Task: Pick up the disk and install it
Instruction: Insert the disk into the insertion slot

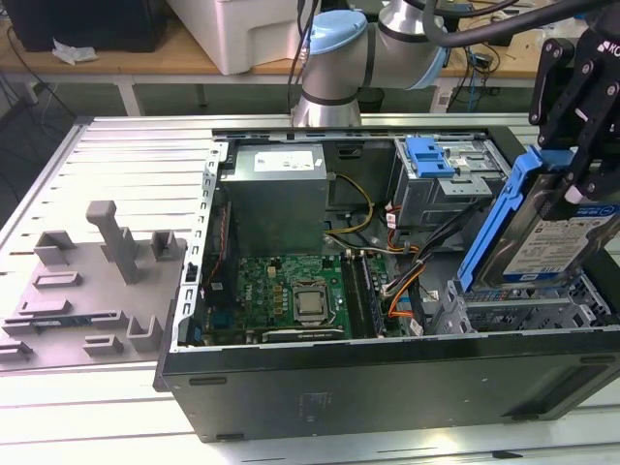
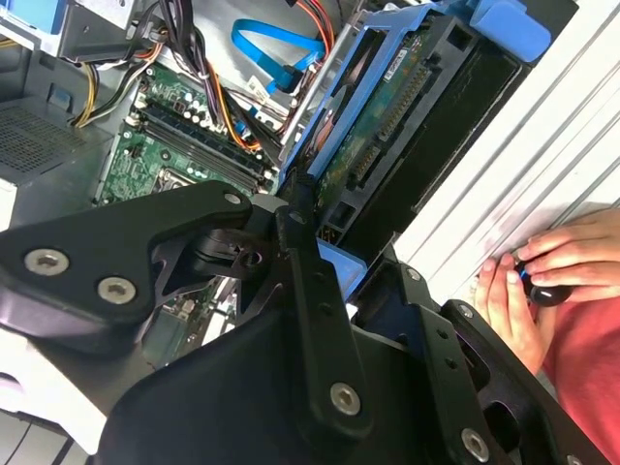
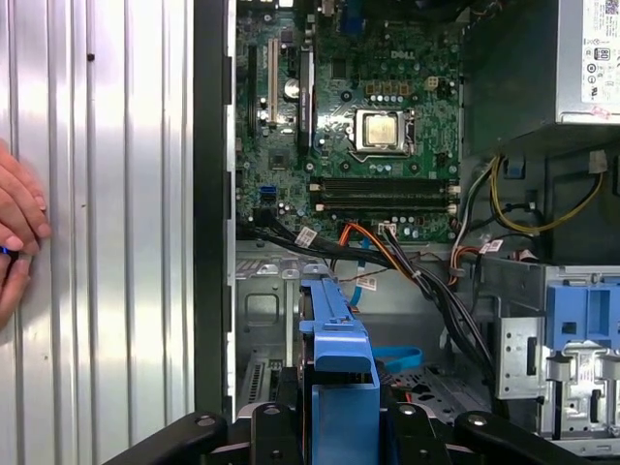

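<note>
Just behind the near wall of the open computer case [image 1: 387, 387], at the exterior view's right, the disk [image 1: 557, 242] hangs steeply tilted over the grey drive bay [image 1: 523, 305]. The end effector [image 1: 579, 189] is clamped on the disk's upper end, directly above it. Farther back sit the blue-handled drive cage [image 1: 436, 170] and the power supply [image 1: 276, 189].

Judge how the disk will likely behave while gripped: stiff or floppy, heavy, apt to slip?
Probably stiff: the disk looks flat and unbent, held tilted in the gripper. Likely heavy for its size, a metal-cased slab, so it could pivot in the grip. Its blue bracket looks thin and may flex.
</note>
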Robot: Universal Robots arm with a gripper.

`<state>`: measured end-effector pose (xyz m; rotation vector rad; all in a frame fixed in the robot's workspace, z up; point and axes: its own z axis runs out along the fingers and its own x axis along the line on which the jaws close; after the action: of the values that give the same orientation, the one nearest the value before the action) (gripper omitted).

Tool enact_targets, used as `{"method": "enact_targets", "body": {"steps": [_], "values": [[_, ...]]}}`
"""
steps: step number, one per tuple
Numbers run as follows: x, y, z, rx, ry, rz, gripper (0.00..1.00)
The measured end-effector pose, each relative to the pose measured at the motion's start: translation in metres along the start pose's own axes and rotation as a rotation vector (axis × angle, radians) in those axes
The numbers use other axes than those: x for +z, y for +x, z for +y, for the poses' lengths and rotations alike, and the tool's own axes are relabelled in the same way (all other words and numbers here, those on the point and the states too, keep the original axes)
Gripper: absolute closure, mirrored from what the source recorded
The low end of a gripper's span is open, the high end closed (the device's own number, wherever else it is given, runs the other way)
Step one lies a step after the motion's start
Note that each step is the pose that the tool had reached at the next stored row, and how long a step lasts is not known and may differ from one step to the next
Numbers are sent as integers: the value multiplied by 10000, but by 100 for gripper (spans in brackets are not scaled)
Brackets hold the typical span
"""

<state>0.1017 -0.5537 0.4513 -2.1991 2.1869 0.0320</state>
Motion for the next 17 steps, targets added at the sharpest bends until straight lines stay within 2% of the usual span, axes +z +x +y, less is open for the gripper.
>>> {"method": "enact_targets", "body": {"steps": [17], "values": [[59,3,1,0,0,1,64]]}}
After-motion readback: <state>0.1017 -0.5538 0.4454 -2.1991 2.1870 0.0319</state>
